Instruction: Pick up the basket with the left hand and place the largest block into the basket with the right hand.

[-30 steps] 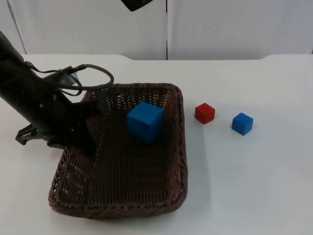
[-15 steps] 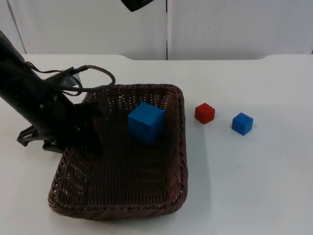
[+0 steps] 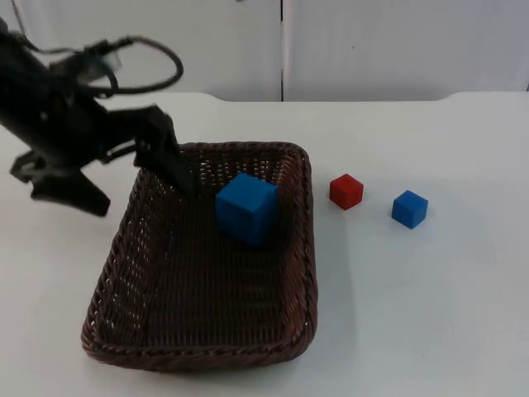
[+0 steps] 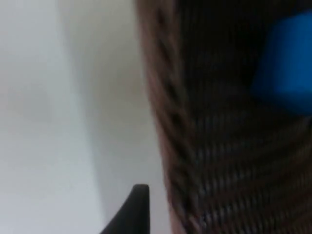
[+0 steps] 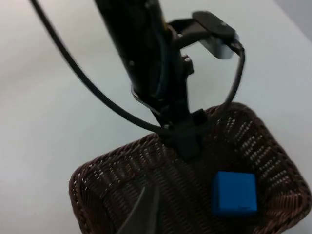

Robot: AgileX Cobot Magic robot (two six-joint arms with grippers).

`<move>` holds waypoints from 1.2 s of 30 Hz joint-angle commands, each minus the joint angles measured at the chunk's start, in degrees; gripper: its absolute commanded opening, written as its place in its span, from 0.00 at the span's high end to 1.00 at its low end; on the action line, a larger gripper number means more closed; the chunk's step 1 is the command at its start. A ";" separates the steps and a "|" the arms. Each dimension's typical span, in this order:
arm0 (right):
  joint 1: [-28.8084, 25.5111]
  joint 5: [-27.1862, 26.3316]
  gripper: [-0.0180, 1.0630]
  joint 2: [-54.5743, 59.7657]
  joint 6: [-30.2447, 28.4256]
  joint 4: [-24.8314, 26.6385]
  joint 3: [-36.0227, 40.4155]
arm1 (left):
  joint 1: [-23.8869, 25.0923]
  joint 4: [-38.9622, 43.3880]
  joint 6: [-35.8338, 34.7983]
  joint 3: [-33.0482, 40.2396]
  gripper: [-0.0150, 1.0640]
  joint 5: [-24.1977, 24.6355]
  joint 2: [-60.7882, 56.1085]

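Lifting away from the basket (image 3: pixel 207 265), the left end effector (image 3: pixel 136 186) now hangs above the basket's left rim, its 2 fingers spread wide: one finger (image 3: pixel 169 157) points down toward the rim's upper-left corner and the other sits out over the bare table (image 3: pixel 430 314). Half a second ago that arm lay low against the left wall of the basket; now it is raised and the basket rests flat on the table, seemingly unmoved. My reading is that the left arm has let go and the holding part is over.

The large blue block (image 3: pixel 245 207) sits inside the basket, toward its far side, so the placing looks done. The red block (image 3: pixel 346 191) and the small blue block (image 3: pixel 409 208) lie on the table to the right of the basket, near each other and apart from it.

The left wrist view adds the basket's woven wall seen close, with white table beside it and a patch of the large blue block (image 4: pixel 287 68) beyond. The right wrist view looks down from high above the basket's far end, so the right end effector waits up there, drawn back; whether its fingers are spread or pressed together I cannot tell. It also shows the left arm (image 5: pixel 151 73) standing over the rim.
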 commanded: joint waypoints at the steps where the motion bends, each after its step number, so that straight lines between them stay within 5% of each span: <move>1: -0.85 -1.06 0.20 -1.99 0.76 -0.57 -0.02 | 0.03 1.96 -1.51 -0.26 0.01 0.23 -3.18; 26: -1.16 -10.44 0.20 -18.77 8.59 -3.20 21.43 | 0.03 6.83 -6.53 0.99 0.01 5.38 -28.04; 36: -1.16 -12.43 0.20 -26.51 9.59 -3.09 29.32 | 0.03 8.43 -6.53 13.53 0.01 0.18 -45.17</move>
